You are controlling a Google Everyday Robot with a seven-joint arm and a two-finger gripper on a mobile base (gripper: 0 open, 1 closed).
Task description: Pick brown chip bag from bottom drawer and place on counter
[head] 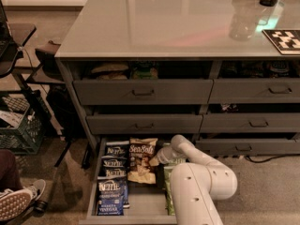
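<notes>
1. Since the coming lift depends on how the gripper (157, 159) stands to the brown chip bag (141, 161), that bag serves as the reference here. It lies flat in the pulled-out bottom drawer (93, 191), near the drawer's middle.
2. The bag's long axis runs from the drawer's back to its front. Its "Sea Salt" lettering is at the end nearer the cabinet and its pale edge at the end nearer the drawer front.
3. The gripper sits at the bag's right-hand edge in the camera view, level with the bag's upper half, at the end of the white arm (201, 182) that reaches in from the bag's front right.
4. So the bag lies directly to the gripper's left, across its short axis. The two look to be touching or just beside each other, but which of these cannot be told.
5. Whether the gripper is apart, together or clamped on the bag cannot be told either.
6. Just left of the bag lie the dark blue Kettle bags (113, 182) in a column, and just right of it, partly under the arm, the green bags (168, 191). A sideways slip either way would probably meet the wrong packet.
7. The counter (164, 22) lies well above and behind the bag, so the carry is likely to go up and back over the cabinet.
</notes>
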